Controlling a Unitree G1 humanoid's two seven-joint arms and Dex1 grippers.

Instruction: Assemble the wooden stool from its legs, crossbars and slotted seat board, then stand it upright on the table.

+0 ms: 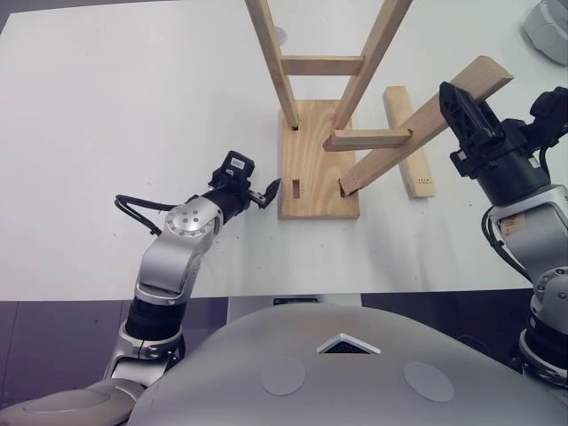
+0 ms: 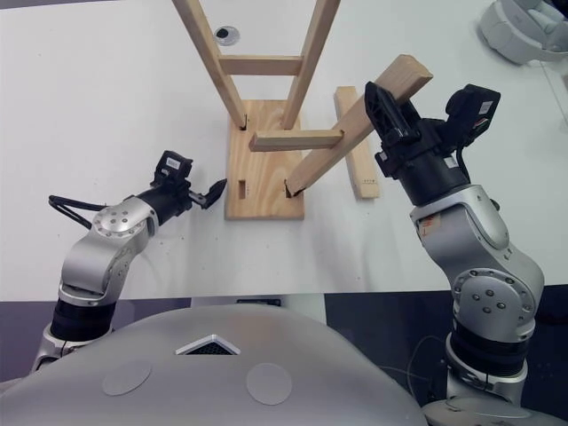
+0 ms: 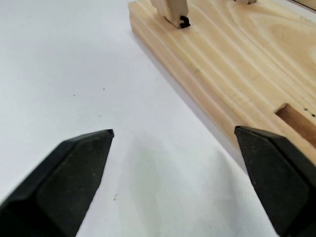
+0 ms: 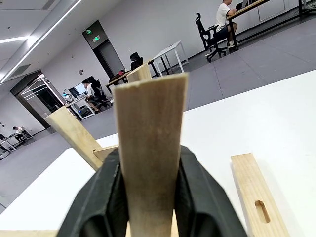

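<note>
Nearest me, my left gripper (image 1: 265, 194) hovers low over the table (image 1: 106, 106) with its fingers spread wide, holding nothing. It sits just beside the left edge of the seat board (image 1: 311, 200), next to the empty slot (image 1: 295, 188) at the near left corner. The board lies flat with its slots facing up.

At the near right corner, the foot of the tilted leg (image 1: 382, 160) meets its slot and seems only partly entered. My right gripper (image 2: 390, 105) is clamped firmly around that leg near its upper end, and the leg leans out to my right. A crossbar (image 1: 364, 139) juts from its middle to the left, over the board. Its free end has not yet met its mate.

To seat this leg well, I judge I should swing its top inward until it stands square over the slot, then press straight down along its length. Pushing while it leans would likely jam the tenon or lever the board up (my left gripper could steady that edge).

Just right of the board lies a spare leg (image 1: 417, 173). Farthest off, two legs (image 1: 271, 53) joined by a rung (image 1: 321, 65) stand in the far slots.
</note>
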